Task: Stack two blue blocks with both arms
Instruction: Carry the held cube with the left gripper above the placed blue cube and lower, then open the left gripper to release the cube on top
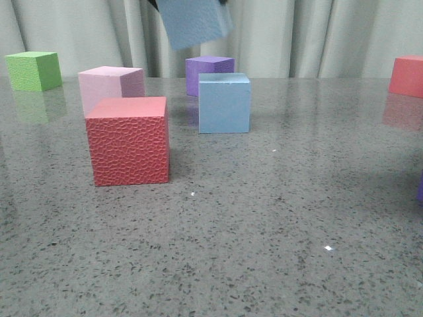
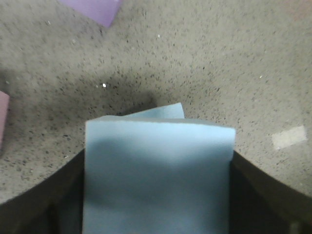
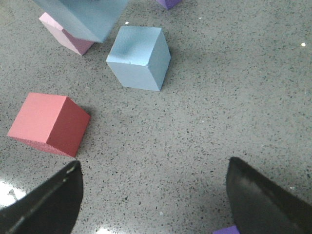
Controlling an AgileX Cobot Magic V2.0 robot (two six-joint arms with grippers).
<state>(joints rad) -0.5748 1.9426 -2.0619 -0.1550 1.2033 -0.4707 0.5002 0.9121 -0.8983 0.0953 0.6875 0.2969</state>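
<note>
My left gripper [image 2: 158, 195] is shut on the greyer, pebbled blue block [image 2: 158, 175]. In the front view this block [image 1: 195, 23] hangs tilted high in the air, above and a little left of the smooth blue block [image 1: 225, 104], which stands on the table. From the left wrist, a corner of the smooth block [image 2: 163, 112] peeks out beyond the held one. My right gripper [image 3: 153, 180] is open and empty above bare table, short of the smooth blue block [image 3: 139, 57]. The held block [image 3: 80, 17] also shows in that view.
A red pebbled cube [image 1: 127, 140] stands front left, with a pink cube [image 1: 110, 89] behind it. A purple cube [image 1: 209, 72] stands just behind the smooth blue block. A green cube [image 1: 34, 70] is far left, another red cube [image 1: 406, 76] far right.
</note>
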